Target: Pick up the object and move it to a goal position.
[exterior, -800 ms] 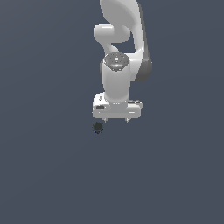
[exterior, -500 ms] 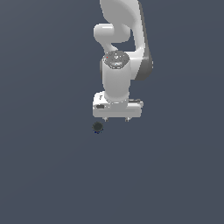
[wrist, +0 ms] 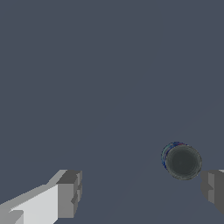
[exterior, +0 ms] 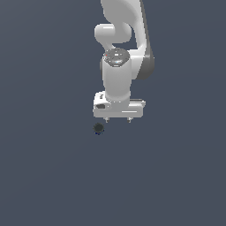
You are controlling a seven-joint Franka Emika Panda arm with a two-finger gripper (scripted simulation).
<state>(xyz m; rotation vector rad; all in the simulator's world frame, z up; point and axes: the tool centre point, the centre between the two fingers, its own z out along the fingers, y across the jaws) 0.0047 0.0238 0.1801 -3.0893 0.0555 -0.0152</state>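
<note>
**Open floor all round, only the can in the way**

Flat grey surface (exterior: 53,176) is bare on every side of the gripper (exterior: 117,120). Sole obstacle: the object (exterior: 98,128), just off the gripper toward exterior view's left. Wrist view: jaws spread wide, the object (wrist: 182,162) sits near one fingertip (wrist: 212,186), not touching; gap betw. fingers otherwise free.

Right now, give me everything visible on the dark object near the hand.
The object is a small can with a round, dark-grey end, a grey rim and a blue side. It sits on the plain grey surface, apart from the hand, just below it in the picture and toward the exterior view's left. In the wrist view it lies close to one finger, not touching. Nothing grips it; the fingers are spread wide.
</note>
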